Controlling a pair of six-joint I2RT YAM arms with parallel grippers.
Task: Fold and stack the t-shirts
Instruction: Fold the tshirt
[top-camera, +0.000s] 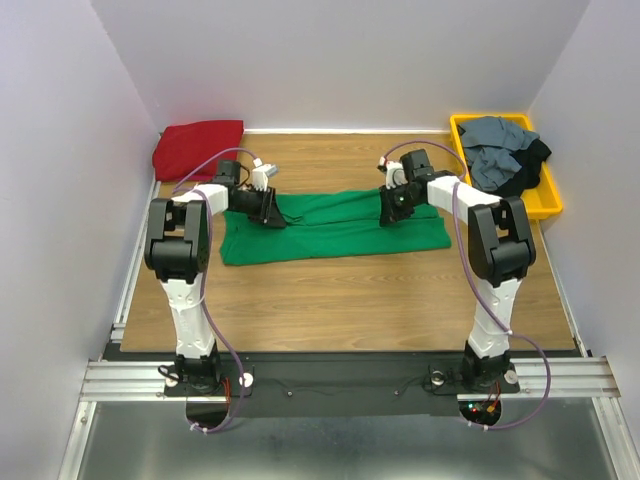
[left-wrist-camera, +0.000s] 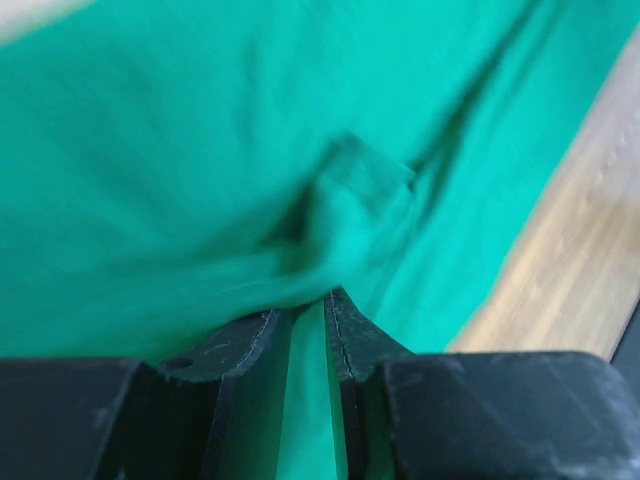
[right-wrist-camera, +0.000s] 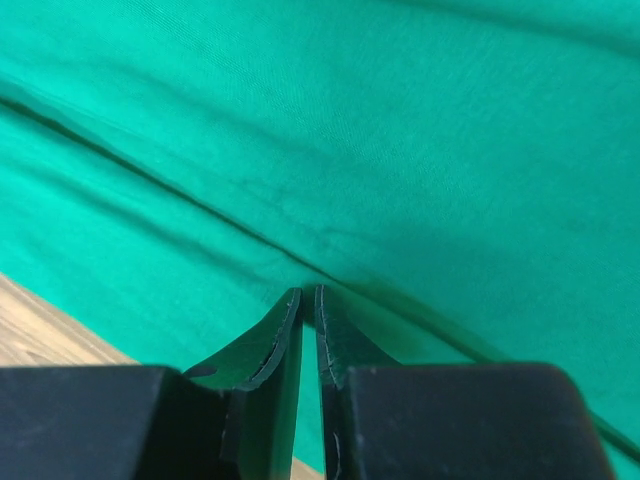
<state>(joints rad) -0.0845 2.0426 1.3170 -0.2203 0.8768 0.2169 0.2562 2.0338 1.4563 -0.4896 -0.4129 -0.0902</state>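
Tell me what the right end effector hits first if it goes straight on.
The green t-shirt: the right end effector has its tips at a fold of it, probably with the table just beneath.

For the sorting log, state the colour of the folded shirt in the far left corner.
The folded shirt is dark red; top external view.

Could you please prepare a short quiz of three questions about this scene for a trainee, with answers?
1. True or false: the folded red shirt lies at the near right corner of the table.
2. Which shirt are the left end effector and the right end effector at? A) grey B) green C) red
3. Fill in: the unfolded dark shirts lie in the ___.
Key: 1 false, far left corner. 2 B, the green shirt. 3 yellow tray.
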